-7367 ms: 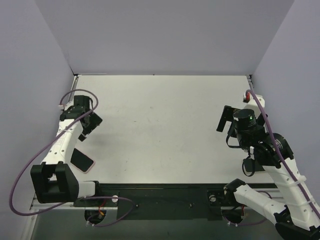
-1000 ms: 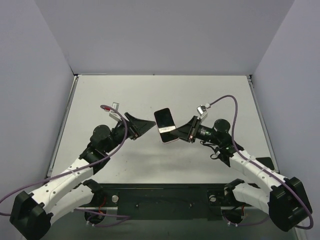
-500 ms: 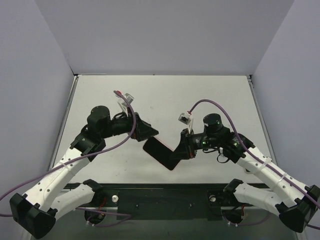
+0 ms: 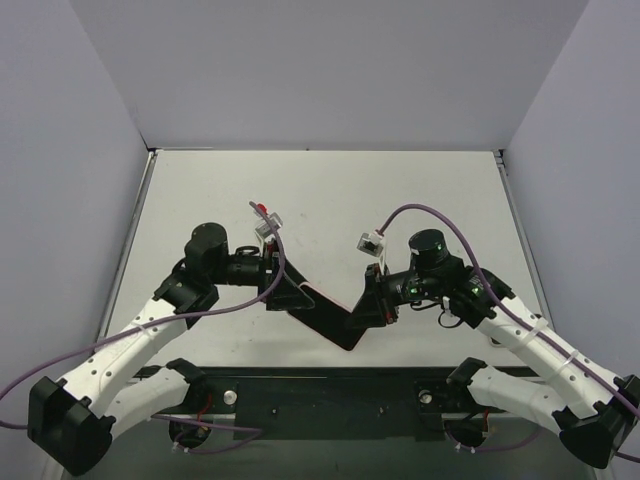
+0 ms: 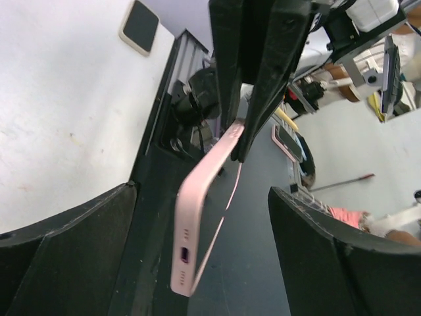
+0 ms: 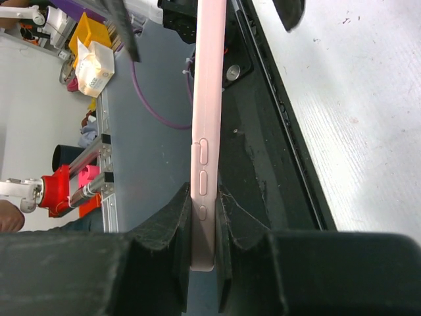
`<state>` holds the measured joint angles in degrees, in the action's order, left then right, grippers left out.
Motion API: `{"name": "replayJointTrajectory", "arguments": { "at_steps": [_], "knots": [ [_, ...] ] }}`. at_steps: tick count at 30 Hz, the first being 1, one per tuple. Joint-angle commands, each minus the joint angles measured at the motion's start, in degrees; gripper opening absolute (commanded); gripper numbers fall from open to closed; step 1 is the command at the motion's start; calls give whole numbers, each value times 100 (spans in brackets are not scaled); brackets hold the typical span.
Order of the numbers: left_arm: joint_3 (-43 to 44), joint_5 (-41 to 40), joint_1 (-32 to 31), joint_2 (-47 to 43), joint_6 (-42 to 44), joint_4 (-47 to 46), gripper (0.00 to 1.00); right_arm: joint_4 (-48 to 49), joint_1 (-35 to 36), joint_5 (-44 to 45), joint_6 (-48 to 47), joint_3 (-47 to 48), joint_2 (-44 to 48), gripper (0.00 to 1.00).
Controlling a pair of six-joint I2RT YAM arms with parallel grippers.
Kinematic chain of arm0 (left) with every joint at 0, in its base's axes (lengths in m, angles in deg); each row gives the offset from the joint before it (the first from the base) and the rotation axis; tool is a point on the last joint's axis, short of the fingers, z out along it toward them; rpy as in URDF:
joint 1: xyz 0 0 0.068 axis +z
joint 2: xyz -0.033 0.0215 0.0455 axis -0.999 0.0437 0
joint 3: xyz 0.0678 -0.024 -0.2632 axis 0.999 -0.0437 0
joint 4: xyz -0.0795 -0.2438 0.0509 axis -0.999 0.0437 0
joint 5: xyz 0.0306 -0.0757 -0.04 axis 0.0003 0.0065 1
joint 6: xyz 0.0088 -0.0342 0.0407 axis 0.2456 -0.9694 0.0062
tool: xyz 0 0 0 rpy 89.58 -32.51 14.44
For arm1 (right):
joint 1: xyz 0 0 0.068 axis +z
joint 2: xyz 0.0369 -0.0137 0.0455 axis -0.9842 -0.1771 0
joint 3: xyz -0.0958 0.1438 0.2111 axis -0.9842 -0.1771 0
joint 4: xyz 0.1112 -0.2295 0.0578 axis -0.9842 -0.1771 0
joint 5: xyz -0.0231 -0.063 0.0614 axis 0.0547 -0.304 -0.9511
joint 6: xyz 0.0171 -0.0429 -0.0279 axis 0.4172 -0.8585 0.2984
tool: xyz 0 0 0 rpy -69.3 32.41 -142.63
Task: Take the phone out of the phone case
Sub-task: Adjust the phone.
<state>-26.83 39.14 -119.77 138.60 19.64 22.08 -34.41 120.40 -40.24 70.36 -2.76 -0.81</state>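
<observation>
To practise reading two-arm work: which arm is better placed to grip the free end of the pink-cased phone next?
Left. The right gripper is shut on one end of the pink-cased phone, so it is busy. The left gripper is open, with the free end between its jaws.

The cased phone [image 4: 328, 320] has dropped from mid-frame to lower centre, now tilted; the left gripper [image 4: 288, 296] has moved in, jaws spread wider around it.

High overhead, close wrist views (sharing case [image 5: 194, 210])
</observation>
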Motion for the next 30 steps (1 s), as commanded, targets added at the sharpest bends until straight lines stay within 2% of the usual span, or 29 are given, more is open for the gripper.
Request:
{"name": "replayJointTrajectory", "arguments": {
  "at_steps": [1, 3, 6, 8, 9, 11, 12, 14, 15, 16, 17, 19, 20, 21, 22, 23, 24, 25, 26, 27, 30],
  "knots": [
    [153, 672, -42, 395, -75, -440, 89, 263, 9, -367, -149, 405, 100, 0],
    [162, 742, -34, 510, -303, -774, 79, 246, 9, -375, -184, 493, 4, 0],
    [197, 742, -42, 660, -699, -1206, 49, 219, -52, -340, -263, 590, -41, 0],
    [119, 882, -42, 774, -1042, -1741, 38, 236, -148, -314, -307, 616, -58, 0],
    [83, 909, -25, 809, -1278, -2082, 37, 245, -192, -288, -307, 642, -76, 0],
    [91, 962, -7, 879, -1385, -2270, 20, 298, -342, -305, -307, 669, -154, 0],
    [161, 910, 10, 932, -1368, -2201, 3, 359, -499, -279, -246, 704, -181, 0],
    [354, 735, 115, 1002, -1228, -1990, 0, 543, -753, -165, 7, 739, -286, 1],
    [407, 577, 264, 1011, -1210, -1771, 0, 614, -973, 140, 114, 739, -313, 18],
    [512, 288, 361, 1020, -1184, -1595, 0, 849, -1079, 335, 471, 687, -322, 29],
    [566, 146, 640, 1020, -1236, -1576, 0, 1061, -1324, 676, 666, 643, -374, 57],
    [575, -582, 1123, 977, -1490, -1489, 0, 1474, -1641, 1116, 1273, 608, -523, 78],
    [488, -1307, 1266, 941, -1970, -1584, 0, 1980, -1747, 1484, 1840, 521, -568, 82],
    [235, -1645, 1520, 924, -2253, -1837, 0, 2551, -1905, 1688, 2229, 459, -707, 86],
    [41, -2327, 1609, 941, -2960, -2370, 0, 3001, -1985, 1951, 2903, 275, -778, 88],
    [-231, -2664, 1732, 985, -3281, -2706, 0, 3919, -2081, 2067, 3345, 169, -988, 90],
    [-364, -3137, 1777, 1159, -3980, -3275, 0, 4285, -2108, 2268, 3984, 64, -1146, 90],
    [-487, -3351, 1820, 1283, -4283, -3551, 0, 4941, -2117, 2392, 4347, 45, -1418, 90],
    [-488, -3588, 1821, 1641, -4808, -4267, 0, 5226, -2118, 2498, 4821, 141, -1786, 90],
    [-358, -3669, 1812, 1827, -5039, -4509, 0, 5551, -2083, 2551, 5008, 307, -1981, 89],
    [178, -3661, 1760, 2810, -5813, -5422, 0, 5432, -2074, 2998, 5580, 808, -2666, 87]
  ]
}}
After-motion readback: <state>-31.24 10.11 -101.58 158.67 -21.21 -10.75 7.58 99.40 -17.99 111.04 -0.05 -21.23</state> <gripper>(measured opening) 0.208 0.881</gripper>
